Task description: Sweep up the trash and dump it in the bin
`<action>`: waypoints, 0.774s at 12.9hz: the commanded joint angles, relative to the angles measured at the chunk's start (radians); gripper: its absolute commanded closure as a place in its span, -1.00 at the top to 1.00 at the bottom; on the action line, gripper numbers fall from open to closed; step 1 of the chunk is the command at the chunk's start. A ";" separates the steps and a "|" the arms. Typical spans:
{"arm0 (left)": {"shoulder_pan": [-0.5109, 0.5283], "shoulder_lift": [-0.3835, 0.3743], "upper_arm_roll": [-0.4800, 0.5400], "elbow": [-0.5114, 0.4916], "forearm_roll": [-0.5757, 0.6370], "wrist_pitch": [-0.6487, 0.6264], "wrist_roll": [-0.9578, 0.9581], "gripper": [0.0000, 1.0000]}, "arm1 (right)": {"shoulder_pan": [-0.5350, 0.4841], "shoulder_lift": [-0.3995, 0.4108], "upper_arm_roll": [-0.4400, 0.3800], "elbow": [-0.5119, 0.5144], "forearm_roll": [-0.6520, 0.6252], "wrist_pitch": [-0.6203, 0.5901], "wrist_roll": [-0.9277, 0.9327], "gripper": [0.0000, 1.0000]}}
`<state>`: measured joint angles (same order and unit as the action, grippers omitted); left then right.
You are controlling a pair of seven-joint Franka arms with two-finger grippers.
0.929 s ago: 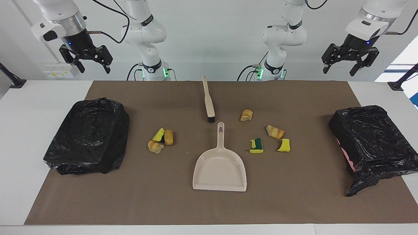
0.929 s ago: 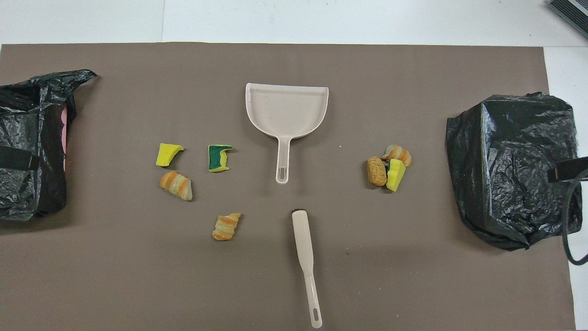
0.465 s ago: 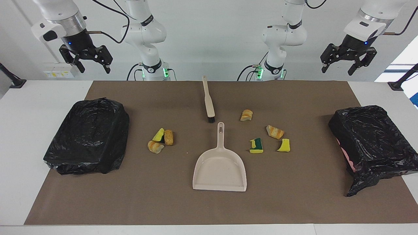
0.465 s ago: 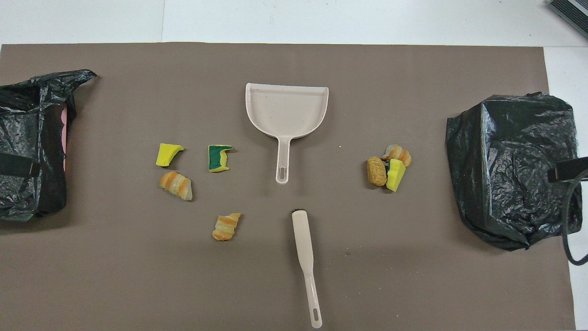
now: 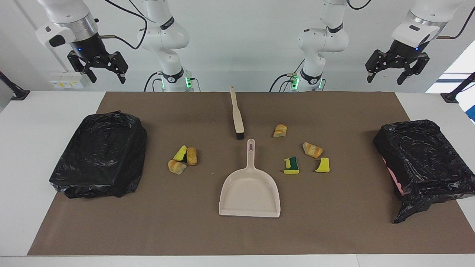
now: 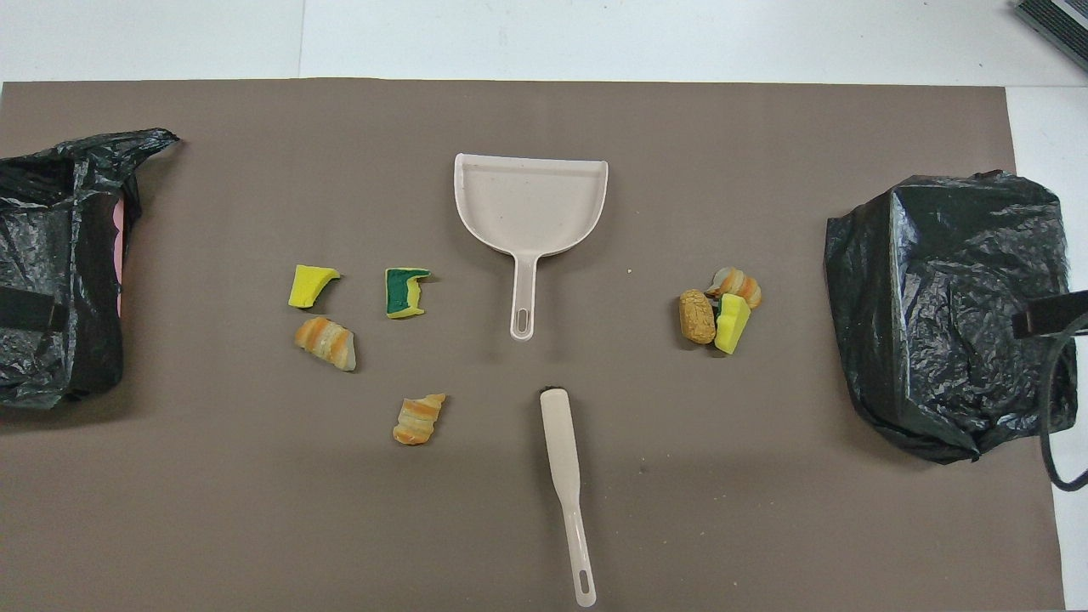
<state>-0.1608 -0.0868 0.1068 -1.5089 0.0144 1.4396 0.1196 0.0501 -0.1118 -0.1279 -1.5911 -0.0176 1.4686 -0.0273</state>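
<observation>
Facing view shows the left gripper (image 5: 397, 73) and the right gripper (image 5: 98, 68) both raised near the robots' edge of the brown mat (image 5: 237, 233), each with fingers spread wide and holding nothing.

Landmark: the beige dustpan (image 5: 249, 193) at mid-mat, its handle pointing toward the robots.

- The brush (image 5: 236, 111) lies nearer to the robots than the dustpan, in line with the dustpan handle (bristle end almost touching the handle tip). Its long axis runs toward and away from the robots.
- Trash: four scraps (image 5: 300, 154) lie beside the dustpan handle toward the left arm's end of the table; three scraps (image 5: 183, 159) lie clustered toward the right arm's end.
- Two black-bagged bins stand well apart from the dustpan: one bin (image 5: 419, 163) at the left arm's end, the other bin (image 5: 100, 154) at the right arm's end.

Judgement: both tools sit between the arms, neither clearly nearer. A grasp on the brush handle would need fingers set across its long axis.
</observation>
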 commanded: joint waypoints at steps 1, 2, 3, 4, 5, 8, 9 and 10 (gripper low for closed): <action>0.004 -0.027 -0.007 -0.027 0.019 -0.007 -0.011 1.00 | -0.001 -0.026 0.001 -0.032 0.005 -0.005 -0.011 1.00; 0.004 -0.027 -0.007 -0.027 0.019 -0.007 -0.011 1.00 | 0.001 -0.026 0.007 -0.030 0.002 -0.011 -0.008 1.00; 0.000 -0.027 -0.007 -0.028 0.019 -0.005 -0.011 1.00 | 0.001 -0.025 0.010 -0.029 -0.002 -0.023 -0.003 1.00; -0.006 -0.027 -0.007 -0.028 0.018 0.001 -0.011 1.00 | 0.002 -0.017 0.013 -0.024 -0.008 -0.030 0.000 1.00; -0.011 -0.028 -0.012 -0.030 0.013 0.007 -0.012 1.00 | 0.005 -0.008 0.020 -0.017 -0.009 -0.025 0.000 1.00; -0.049 -0.060 -0.030 -0.092 0.004 0.013 -0.017 1.00 | 0.082 0.072 0.027 0.005 0.002 0.015 0.090 1.00; -0.080 -0.076 -0.032 -0.127 0.004 0.022 -0.065 1.00 | 0.088 0.108 0.030 0.005 0.011 0.045 0.096 1.00; -0.130 -0.093 -0.035 -0.170 0.004 0.039 -0.145 1.00 | 0.124 0.130 0.030 0.005 0.016 0.093 0.108 1.00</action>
<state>-0.2133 -0.1136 0.0699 -1.5702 0.0119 1.4409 0.0726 0.1483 -0.0372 -0.0994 -1.5986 -0.0174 1.5056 0.0565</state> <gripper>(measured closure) 0.000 0.000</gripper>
